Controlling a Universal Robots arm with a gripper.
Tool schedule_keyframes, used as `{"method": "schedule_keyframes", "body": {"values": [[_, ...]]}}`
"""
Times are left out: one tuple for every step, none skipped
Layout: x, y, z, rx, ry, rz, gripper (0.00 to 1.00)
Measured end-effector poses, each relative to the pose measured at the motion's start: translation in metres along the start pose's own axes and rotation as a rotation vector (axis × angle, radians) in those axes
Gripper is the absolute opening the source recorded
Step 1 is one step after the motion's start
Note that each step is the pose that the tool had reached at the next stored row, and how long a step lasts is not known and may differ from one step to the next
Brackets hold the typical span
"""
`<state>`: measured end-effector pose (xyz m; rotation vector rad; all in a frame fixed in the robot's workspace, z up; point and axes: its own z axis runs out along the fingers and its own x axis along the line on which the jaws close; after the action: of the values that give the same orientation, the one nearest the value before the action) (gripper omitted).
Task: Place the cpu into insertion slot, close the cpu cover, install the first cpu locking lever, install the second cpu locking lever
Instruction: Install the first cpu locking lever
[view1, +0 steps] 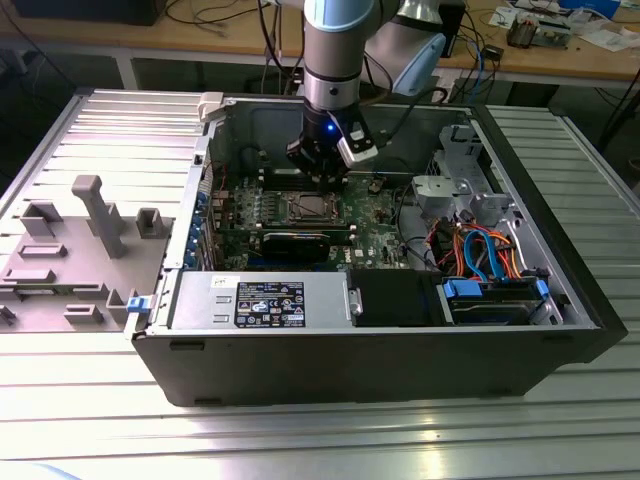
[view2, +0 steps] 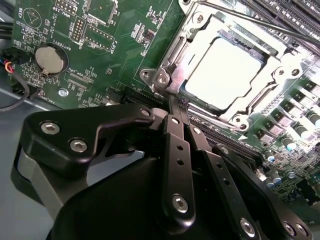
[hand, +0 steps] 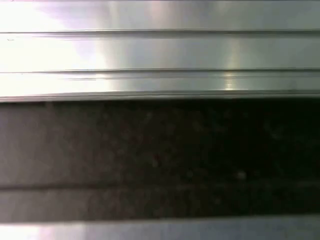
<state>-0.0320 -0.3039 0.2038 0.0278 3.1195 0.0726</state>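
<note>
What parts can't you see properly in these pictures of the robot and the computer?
- The cpu in the second wrist view: glare whitens its top, so no surface detail.
- The insertion slot in the exterior view: too small to tell whether the cpu cover is locked.
- The hand in the second wrist view: its tips meet at the cover's corner; what they touch is hidden.
- First wrist view: blurred metal ridges and a dark band.

the arm (view1: 335, 40) is silver-grey with pale blue joint caps, and a small blue light glows just above the tool. the gripper (view2: 172, 107) is matt black, its flat linked fingers (view2: 176, 165) fastened by round silver screws.
</note>
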Motion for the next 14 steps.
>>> {"method": "schedule_keyframes", "body": {"values": [[-0.0001,0.0001,0.0016,-0.0015,-0.0005,0.000,0.11],[0.0000,0.0000,0.0022,-0.0004,-0.0002,0.000,0.11],[0.0000,-0.0001,0.0024,-0.0002,-0.0001,0.000,0.11],[0.0001,-0.0001,0.0024,-0.0005,0.0000,0.000,0.11],[0.0000,-0.0001,0.0024,-0.0021,0.0000,0.000,0.11],[0.0000,-0.0001,0.0025,-0.0039,-0.0001,0.000,0.11],[0.0000,0.0000,0.0025,-0.0042,-0.0002,0.000,0.11],[0.0000,0.0000,0.0020,-0.0045,-0.0003,0.000,0.11],[0.0000,0.0001,0.0010,-0.0046,-0.0004,0.000,0.11],[-0.0001,0.0002,-0.0007,-0.0044,-0.0004,0.000,0.11],[-0.0001,0.0002,-0.0022,-0.0042,-0.0002,0.000,0.11],[-0.0001,0.0002,-0.0035,-0.0041,-0.0002,0.000,0.11],[-0.0001,0.0003,-0.0045,-0.0041,-0.0002,0.000,0.11],[-0.0002,0.0003,-0.0055,-0.0042,-0.0002,0.000,0.11]]}}
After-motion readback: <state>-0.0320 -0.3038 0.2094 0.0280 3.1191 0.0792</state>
